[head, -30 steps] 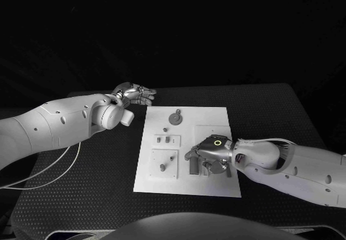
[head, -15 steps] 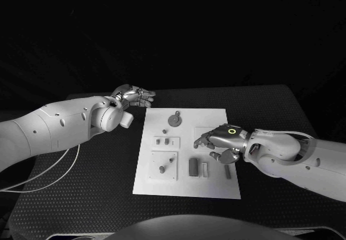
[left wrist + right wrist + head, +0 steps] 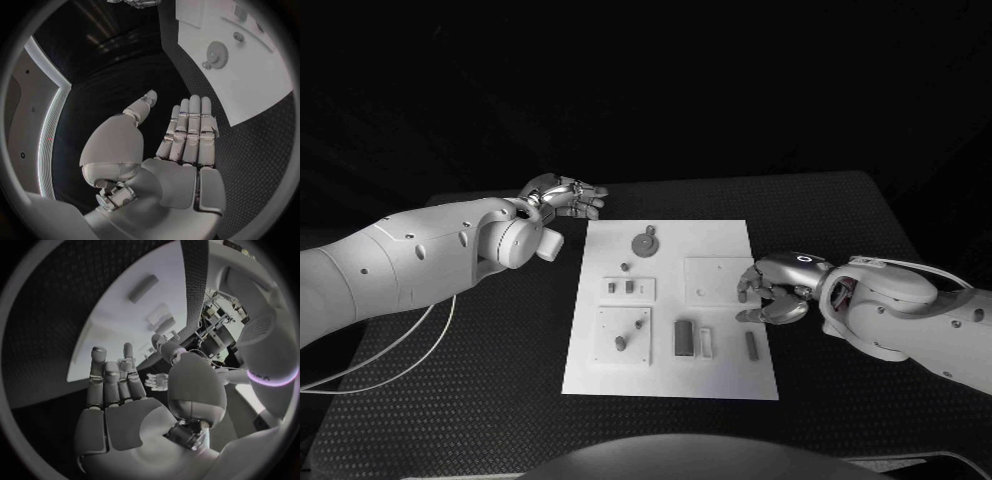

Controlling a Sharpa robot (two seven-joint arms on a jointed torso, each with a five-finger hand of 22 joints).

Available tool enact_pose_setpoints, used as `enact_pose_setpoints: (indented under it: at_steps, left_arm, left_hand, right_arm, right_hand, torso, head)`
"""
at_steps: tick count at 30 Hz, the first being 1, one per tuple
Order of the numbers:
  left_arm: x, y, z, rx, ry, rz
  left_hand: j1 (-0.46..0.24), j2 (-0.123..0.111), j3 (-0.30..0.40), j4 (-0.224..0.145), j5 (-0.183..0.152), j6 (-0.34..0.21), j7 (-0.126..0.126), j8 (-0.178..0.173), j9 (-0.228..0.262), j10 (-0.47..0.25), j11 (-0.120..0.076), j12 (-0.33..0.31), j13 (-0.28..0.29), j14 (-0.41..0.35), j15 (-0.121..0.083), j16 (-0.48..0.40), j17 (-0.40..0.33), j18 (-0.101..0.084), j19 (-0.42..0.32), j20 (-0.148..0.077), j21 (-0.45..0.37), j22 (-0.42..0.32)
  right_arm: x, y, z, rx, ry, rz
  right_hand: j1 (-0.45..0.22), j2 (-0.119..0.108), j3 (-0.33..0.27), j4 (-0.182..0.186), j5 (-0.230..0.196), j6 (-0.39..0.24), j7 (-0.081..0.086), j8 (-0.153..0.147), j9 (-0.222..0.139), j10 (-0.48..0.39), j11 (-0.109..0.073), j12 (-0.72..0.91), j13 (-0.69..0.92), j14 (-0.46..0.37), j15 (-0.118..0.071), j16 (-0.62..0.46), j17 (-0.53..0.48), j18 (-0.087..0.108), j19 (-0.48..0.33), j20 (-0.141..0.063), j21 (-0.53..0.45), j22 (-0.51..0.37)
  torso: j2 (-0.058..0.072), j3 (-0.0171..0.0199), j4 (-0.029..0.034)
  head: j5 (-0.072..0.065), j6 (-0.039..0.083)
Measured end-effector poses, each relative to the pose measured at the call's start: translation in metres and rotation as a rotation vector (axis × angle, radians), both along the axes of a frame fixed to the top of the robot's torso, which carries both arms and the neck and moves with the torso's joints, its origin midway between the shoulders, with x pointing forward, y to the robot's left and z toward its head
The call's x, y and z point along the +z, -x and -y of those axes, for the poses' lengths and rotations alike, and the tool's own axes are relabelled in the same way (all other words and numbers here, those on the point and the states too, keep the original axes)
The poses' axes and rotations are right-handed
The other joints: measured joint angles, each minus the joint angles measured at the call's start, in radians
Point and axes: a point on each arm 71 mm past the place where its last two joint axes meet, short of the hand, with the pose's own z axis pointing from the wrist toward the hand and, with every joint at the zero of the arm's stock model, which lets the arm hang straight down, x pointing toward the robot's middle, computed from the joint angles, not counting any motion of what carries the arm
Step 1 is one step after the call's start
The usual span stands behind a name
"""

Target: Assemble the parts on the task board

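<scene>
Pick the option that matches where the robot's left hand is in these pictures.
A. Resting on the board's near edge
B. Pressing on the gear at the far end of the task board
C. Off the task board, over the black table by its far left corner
C: the left hand hangs over the black table beside the far left corner of the task board, its fingers apart and holding nothing.

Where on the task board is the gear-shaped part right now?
In the head view the gear-shaped part lies near the far edge of the task board, left of its middle, close to the left hand hovering off the board's far-left corner.
</scene>
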Motion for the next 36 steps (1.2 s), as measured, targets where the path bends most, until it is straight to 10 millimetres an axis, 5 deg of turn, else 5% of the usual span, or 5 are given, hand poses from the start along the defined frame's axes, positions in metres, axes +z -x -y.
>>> enact_pose_setpoints:
  at_steps: [6, 9, 14, 22, 36]
  left_arm:
    - [-0.003, 0.001, 0.000, -0.005, -0.008, -0.008]
    - [-0.005, 0.002, 0.001, -0.009, -0.010, -0.012]
    - [-0.005, 0.002, 0.001, -0.013, -0.010, -0.012]
    - [-0.005, 0.003, 0.001, -0.015, -0.012, -0.013]
    - [-0.005, 0.003, 0.001, -0.016, -0.014, -0.014]
  left_hand:
    - [0.000, 0.000, 0.000, 0.000, 0.000, 0.000, 0.000, 0.000, 0.000, 0.000, 0.000, 0.000, 0.000, 0.004, 0.004, -0.004, 0.001, 0.000, 0.000, 0.000, 0.000, 0.000]
    - [0.000, 0.000, 0.000, 0.000, 0.000, 0.000, 0.000, 0.000, 0.000, 0.000, 0.000, 0.000, 0.000, 0.004, 0.004, -0.004, 0.001, 0.000, 0.000, 0.000, 0.000, 0.000]
    - [0.000, 0.000, 0.000, 0.000, 0.000, 0.000, 0.000, 0.000, 0.000, 0.000, 0.000, 0.000, 0.000, 0.004, 0.004, -0.004, 0.002, 0.000, 0.000, 0.000, 0.000, 0.000]
    - [0.000, 0.000, 0.000, 0.000, 0.000, 0.000, 0.000, 0.000, 0.000, 0.000, 0.000, 0.000, 0.000, 0.004, 0.004, -0.004, 0.002, 0.000, 0.000, 0.000, 0.000, 0.000]
    - [0.000, 0.000, 0.000, 0.000, 0.000, 0.000, 0.000, 0.000, -0.001, 0.000, 0.000, 0.000, 0.000, 0.004, 0.004, -0.004, 0.003, 0.000, 0.000, 0.000, 0.000, 0.000]
  right_arm:
    - [-0.013, 0.008, 0.006, -0.146, 0.072, -0.212]
    - [-0.018, 0.012, 0.009, -0.218, 0.089, -0.291]
    - [-0.025, 0.019, 0.006, -0.280, 0.117, -0.374]
    - [-0.029, 0.021, 0.008, -0.326, 0.150, -0.397]
    - [-0.035, 0.022, -0.004, -0.294, 0.192, -0.362]
  right_hand:
    - [-0.055, 0.017, 0.000, 0.077, 0.000, 0.049, -0.030, 0.024, 0.023, 0.074, -0.032, 0.011, -0.014, 0.113, -0.027, 0.000, 0.049, -0.015, 0.053, -0.046, 0.018, 0.000]
    - [-0.072, 0.059, -0.029, 0.073, 0.000, 0.087, -0.051, 0.041, 0.040, 0.110, -0.052, 0.011, -0.020, 0.182, -0.046, 0.000, 0.093, -0.012, 0.075, -0.064, 0.018, -0.004]
    - [-0.124, 0.138, -0.077, 0.045, 0.000, 0.098, -0.059, 0.033, 0.044, 0.153, -0.061, -0.022, -0.038, 0.229, -0.058, -0.018, 0.106, -0.008, 0.101, -0.080, 0.018, -0.012]
    - [-0.145, 0.159, -0.078, 0.004, 0.000, 0.123, -0.069, 0.033, 0.049, 0.179, -0.073, -0.026, -0.028, 0.261, -0.066, -0.022, 0.137, -0.008, 0.111, -0.088, 0.014, -0.012]
    - [-0.165, 0.140, -0.061, -0.049, 0.000, 0.136, -0.075, 0.028, 0.053, 0.191, -0.078, -0.037, -0.016, 0.275, -0.078, -0.030, 0.143, -0.008, 0.117, -0.088, 0.010, -0.012]
  torso:
    - [0.000, 0.0008, -0.0003]
    - [0.000, 0.0008, -0.0009]
    - [0.000, 0.0004, -0.0007]
    - [0.000, -0.0003, 0.0012]
    - [0.000, -0.0013, 0.0018]
  head:
    - [-0.001, -0.002]
    - [-0.002, -0.003]
    - [-0.007, -0.003]
    - [-0.013, -0.005]
    - [-0.012, -0.008]
